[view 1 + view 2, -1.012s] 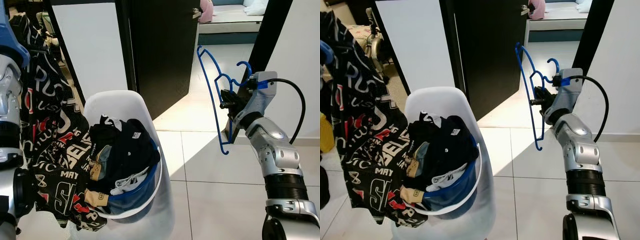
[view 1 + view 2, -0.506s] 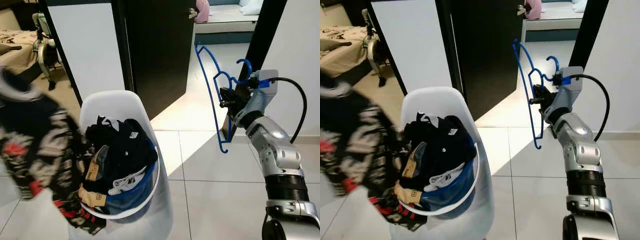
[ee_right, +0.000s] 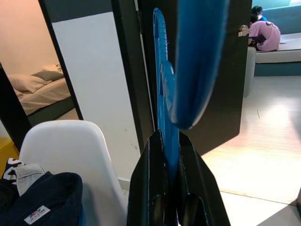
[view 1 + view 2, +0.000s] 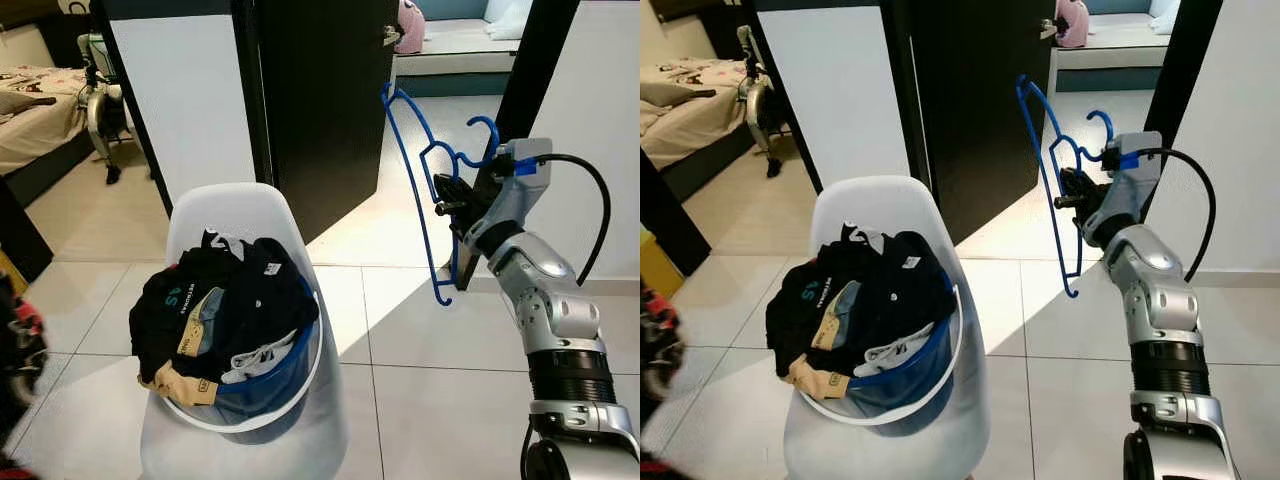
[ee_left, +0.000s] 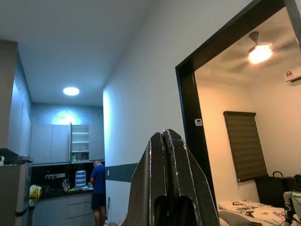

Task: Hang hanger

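1. Left eye view: a white chair stands before me on pale floor tiles, its seat holding a basket heaped with dark clothes. Open tiled floor lies to the right of the chair, below my right arm.
2. Behind the chair a dark door stands open, and beyond its edge the floor runs on towards a low bench where a person in pink sits. A bedroom with a bed opens at far left.
3. My right gripper is raised at the right, near a black door frame. Its fingers are clamped on the blue hanger, which stands upright, its hook towards my wrist.
4. My left gripper points up at wall and ceiling, its fingers pressed together with nothing between them; a distant person stands in a kitchen.
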Motion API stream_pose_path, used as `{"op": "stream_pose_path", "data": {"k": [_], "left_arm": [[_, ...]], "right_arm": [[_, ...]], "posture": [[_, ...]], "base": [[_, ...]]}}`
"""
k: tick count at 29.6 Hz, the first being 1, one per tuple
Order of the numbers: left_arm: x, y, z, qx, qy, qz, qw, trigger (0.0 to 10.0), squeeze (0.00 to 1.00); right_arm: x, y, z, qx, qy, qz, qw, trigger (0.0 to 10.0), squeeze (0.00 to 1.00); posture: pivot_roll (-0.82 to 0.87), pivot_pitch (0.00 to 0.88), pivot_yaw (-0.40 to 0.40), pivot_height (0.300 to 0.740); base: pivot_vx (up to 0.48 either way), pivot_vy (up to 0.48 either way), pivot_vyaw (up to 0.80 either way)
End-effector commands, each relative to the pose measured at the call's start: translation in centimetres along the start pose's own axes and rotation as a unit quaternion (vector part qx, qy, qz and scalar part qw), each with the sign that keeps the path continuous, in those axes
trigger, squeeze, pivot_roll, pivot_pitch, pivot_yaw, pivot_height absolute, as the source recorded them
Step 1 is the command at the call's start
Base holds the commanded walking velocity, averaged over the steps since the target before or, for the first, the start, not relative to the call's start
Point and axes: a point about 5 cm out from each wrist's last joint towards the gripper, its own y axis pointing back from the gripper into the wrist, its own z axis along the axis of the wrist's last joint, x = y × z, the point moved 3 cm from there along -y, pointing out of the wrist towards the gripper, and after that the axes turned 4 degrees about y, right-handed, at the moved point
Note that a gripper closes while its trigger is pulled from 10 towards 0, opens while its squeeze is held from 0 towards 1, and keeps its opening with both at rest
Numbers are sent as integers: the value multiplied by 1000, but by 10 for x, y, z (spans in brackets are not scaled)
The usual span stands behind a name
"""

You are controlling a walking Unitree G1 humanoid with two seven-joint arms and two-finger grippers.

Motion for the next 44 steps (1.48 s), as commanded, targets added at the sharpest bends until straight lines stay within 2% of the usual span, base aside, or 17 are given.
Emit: {"op": "stream_pose_path", "data": {"k": [1, 10, 17, 25, 28, 29, 30, 32, 33, 34, 35, 36, 37, 38, 40, 41, 44], "left_arm": [[-7, 3, 2, -10, 5, -17, 1000, 0, 0], [-38, 12, 1, -3, 35, -84, 996, 0, 0], [-72, 19, 17, 5, 168, -174, 970, 0, 0], [-77, 19, 20, 12, 185, -172, 967, 0, 0], [-108, 42, 6, 67, 215, -178, 958, 0, 0], [-138, 68, 2, 98, 240, -209, 943, 0, 0], [-138, 68, 2, 98, 240, -209, 943, 0, 0], [-201, 137, 12, 144, 303, -303, 892, 0, 0], [-201, 137, 12, 144, 303, -303, 892, 0, 0], [-227, 174, 24, 155, 325, -352, 864, 0, 0], [-227, 174, 24, 155, 325, -352, 864, 0, 0], [-246, 206, 40, 161, 351, -392, 835, 0, 0], [-246, 206, 40, 161, 351, -392, 835, 0, 0], [-260, 230, 55, 164, 375, -422, 809, 0, 0], [-260, 230, 55, 164, 375, -422, 809, 0, 0], [-270, 246, 68, 158, 387, -446, 792, 0, 0], [-275, 255, 79, 151, 400, -461, 778, 0, 0]], "right_arm": [[5, 0, -1, 5, 0, 11, 1000, 10000, 0], [5, -1, -2, 6, 1, 11, 1000, 10000, 0], [5, -1, -2, 6, 1, 9, 1000, 10000, 0], [5, -1, -2, 5, 1, 7, 1000, 10000, 0], [3, -2, -2, 5, 0, 0, 1000, 10000, 0], [2, -2, -3, 5, -1, -4, 1000, 10000, 0], [2, -2, -3, 5, -1, -4, 1000, 10000, 0], [0, -1, -4, 7, 0, -12, 1000, 10000, 0], [0, -1, -4, 7, 0, -12, 1000, 10000, 0], [-2, 0, -5, 8, 1, -18, 1000, 10000, 0], [-2, 0, -5, 8, 1, -18, 1000, 10000, 0], [-5, 1, -5, 9, 1, -25, 1000, 10000, 0], [-5, 1, -5, 9, 1, -25, 1000, 10000, 0], [-7, 2, -5, 9, 2, -32, 999, 10000, 0], [-7, 2, -5, 9, 2, -32, 999, 10000, 0], [-10, 3, -5, 9, 2, -38, 999, 10000, 0], [-12, 5, -5, 10, 3, -43, 999, 10000, 0]], "posture": [[-61, 0, 42, 740], [-58, 0, 42, 740], [-58, 0, 43, 740], [-58, 0, 43, 740], [-52, 0, 48, 740], [-53, 0, 51, 740], [-53, 0, 51, 740], [-59, 0, 57, 740], [-59, 0, 57, 740], [-60, 0, 60, 740], [-60, 0, 60, 740], [-69, 0, 69, 740], [-69, 0, 69, 740], [-73, 0, 74, 740], [-73, 0, 74, 740], [-76, 0, 77, 740], [-82, 0, 84, 740]], "base": [[0, 0, 0], [0, 0, 0], [0, 0, 0], [0, 0, 0], [0, 0, 0], [0, 0, 0], [0, 0, 0], [0, 0, 0], [0, 0, 0], [0, 0, 0], [0, 0, 0], [0, 0, 0], [0, 0, 0], [0, 0, 0], [0, 0, 0], [0, 0, 0], [0, 0, 0]]}}
